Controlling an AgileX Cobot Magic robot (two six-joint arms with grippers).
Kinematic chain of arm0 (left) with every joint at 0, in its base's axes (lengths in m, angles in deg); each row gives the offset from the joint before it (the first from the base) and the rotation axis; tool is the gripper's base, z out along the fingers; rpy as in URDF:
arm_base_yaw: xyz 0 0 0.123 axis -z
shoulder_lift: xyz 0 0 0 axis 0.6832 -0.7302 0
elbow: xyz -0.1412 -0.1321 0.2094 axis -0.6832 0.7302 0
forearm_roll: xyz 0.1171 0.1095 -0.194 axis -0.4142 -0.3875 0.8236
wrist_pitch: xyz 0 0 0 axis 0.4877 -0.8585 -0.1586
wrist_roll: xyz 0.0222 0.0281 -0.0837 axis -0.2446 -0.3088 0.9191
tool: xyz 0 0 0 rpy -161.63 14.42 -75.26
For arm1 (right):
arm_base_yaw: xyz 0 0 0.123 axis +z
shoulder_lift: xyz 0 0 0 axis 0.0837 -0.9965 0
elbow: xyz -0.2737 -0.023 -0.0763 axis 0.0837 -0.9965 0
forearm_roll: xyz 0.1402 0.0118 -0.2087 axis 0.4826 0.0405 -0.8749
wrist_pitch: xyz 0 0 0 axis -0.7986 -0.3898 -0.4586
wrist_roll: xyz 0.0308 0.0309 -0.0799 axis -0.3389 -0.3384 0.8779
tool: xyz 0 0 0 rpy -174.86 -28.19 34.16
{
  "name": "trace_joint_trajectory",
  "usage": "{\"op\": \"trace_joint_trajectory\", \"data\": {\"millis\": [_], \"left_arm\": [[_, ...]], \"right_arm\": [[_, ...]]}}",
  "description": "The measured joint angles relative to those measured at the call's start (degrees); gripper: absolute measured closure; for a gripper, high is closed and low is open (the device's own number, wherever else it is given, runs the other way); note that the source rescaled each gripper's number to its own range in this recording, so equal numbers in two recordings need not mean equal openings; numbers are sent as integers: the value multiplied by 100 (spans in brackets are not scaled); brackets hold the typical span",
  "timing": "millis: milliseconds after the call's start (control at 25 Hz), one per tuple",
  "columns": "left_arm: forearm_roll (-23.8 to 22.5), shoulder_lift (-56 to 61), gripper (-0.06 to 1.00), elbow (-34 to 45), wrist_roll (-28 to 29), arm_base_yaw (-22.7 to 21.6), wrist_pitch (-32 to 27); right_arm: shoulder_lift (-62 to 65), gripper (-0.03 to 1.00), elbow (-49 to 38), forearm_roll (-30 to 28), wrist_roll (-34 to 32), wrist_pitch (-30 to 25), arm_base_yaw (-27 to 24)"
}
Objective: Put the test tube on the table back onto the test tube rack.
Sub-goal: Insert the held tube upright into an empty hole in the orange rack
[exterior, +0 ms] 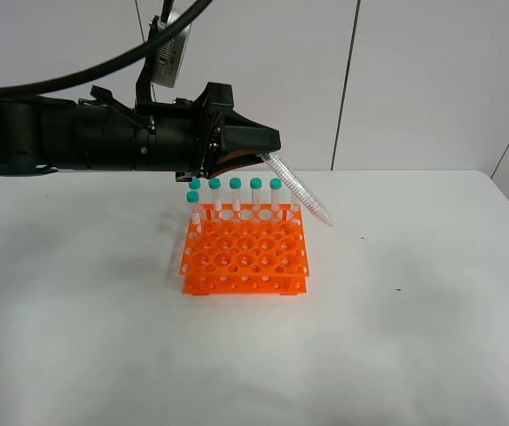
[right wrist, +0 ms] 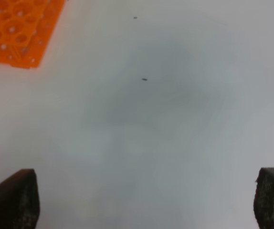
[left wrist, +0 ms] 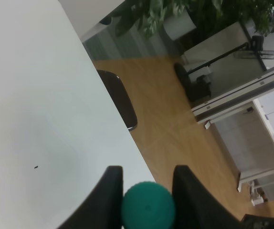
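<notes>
While the left gripper point(exterior: 270, 147) hangs above the far side of the table point(exterior: 432, 302), its dark fingers point(left wrist: 109, 191) are pressed onto the teal cap point(left wrist: 148, 206) of the test tube point(exterior: 301, 191). The tube is carried in the air, clear of the white surface.

The cap end sits high in the jaws. From there the clear body slants down toward the table's right edge and a little toward the near edge, with the pointed tip lowest. The long axis is a steep diagonal, nowhere near upright. The tip hangs just off the far right corner of the test tube rack point(exterior: 246, 257), not over any hole.

To my eye the step in hand is lining up for insertion. The wrist should roll until the tube stands plumb with the tip straight down, then shift back toward the left edge until the tip is over a free hole. The right end of the back row looks taken, though I can't be sure from here. The descent wants to be slow and straight, keeping off the standing tubes point(exterior: 235, 191) in the back row. The fingers should part only once the tube is seated through both tiers.

The right gripper point(right wrist: 146, 171) is spread wide, holding nothing, above bare table near one corner of the rack.
</notes>
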Motion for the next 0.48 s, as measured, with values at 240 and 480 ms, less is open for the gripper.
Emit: {"op": "trace_joint_trajectory", "data": {"millis": [240,480], "left_arm": [[0,0,94,0,0,0,-5],[0,0,94,0,0,0,-5]], "right_arm": [[716,-3,0,22,0,0,0],[948,-3,0,33,-13,-6,-80]]}}
